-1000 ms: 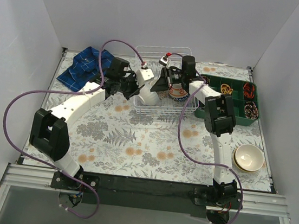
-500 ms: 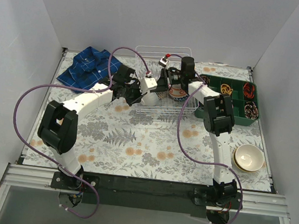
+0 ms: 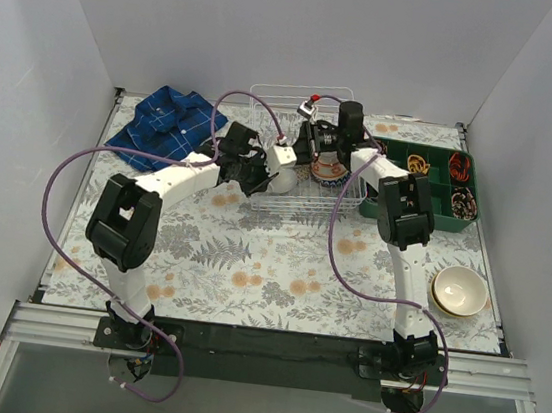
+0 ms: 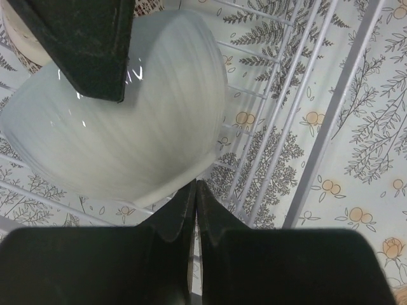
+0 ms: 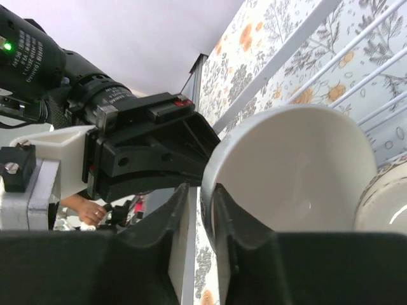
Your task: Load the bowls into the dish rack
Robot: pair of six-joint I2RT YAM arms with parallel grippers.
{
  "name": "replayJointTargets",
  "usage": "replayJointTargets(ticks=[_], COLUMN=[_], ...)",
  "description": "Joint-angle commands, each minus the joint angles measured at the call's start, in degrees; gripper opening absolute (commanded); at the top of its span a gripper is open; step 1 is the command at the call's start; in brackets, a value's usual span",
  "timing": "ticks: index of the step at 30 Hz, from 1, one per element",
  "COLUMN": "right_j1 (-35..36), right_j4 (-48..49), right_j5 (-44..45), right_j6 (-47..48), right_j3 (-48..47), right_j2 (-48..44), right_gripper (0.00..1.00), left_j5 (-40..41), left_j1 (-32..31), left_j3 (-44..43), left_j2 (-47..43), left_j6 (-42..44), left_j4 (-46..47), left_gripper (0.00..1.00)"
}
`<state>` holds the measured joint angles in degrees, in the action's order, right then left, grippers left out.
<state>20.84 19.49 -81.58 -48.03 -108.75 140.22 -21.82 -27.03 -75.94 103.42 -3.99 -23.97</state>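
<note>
We see the white bowl (image 4: 146,121) at the dish rack's (image 3: 302,198) left end, upper middle.
A blue shirt (image 3: 163,124) lies upper left; left claw (image 4: 194,190) clenched on the bowl's rim; right claw (image 5: 202,197) straddles that rim, grip we cannot tell; patterned bowl (image 3: 328,170), then green tray (image 3: 434,198) rightward. The left elbow has swung inward since earlier.

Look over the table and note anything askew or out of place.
The pale bowl is tilted on its edge over the wires of the dish rack, not settled, with the left gripper pinching its rim. A crumpled blue shirt lies beside the rack, which is odd among dishes.
</note>
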Motion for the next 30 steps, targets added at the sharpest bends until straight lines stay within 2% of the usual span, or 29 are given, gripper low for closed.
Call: replayJointTargets(ticks=[1, 5, 15, 30], right_j1=[-0.62, -1.85, -4.84, -6.07], right_j4=[1.87, 1.70, -0.67, -13.68], right_j5=[0.19, 1.07, 3.88, 11.09], right_j6=[2.59, 3.91, 8.47, 20.34], right_j3=[-3.75, -4.10, -7.78, -15.53], right_j2=[-2.67, -4.08, -4.52, -3.20], right_gripper=[0.32, 0.44, 0.62, 0.65], left_j5=[1.17, 1.43, 1.87, 2.40], left_j1=[0.31, 0.40, 0.40, -0.13], left_j3=[-2.10, -2.72, -5.70, -12.30], left_j2=[1.26, 2.05, 5.47, 8.12], left_j6=[-0.23, -0.49, -3.04, -5.24], left_j4=[3.57, 5.33, 8.32, 9.29], left_gripper=[0.00, 0.00, 0.00, 0.00])
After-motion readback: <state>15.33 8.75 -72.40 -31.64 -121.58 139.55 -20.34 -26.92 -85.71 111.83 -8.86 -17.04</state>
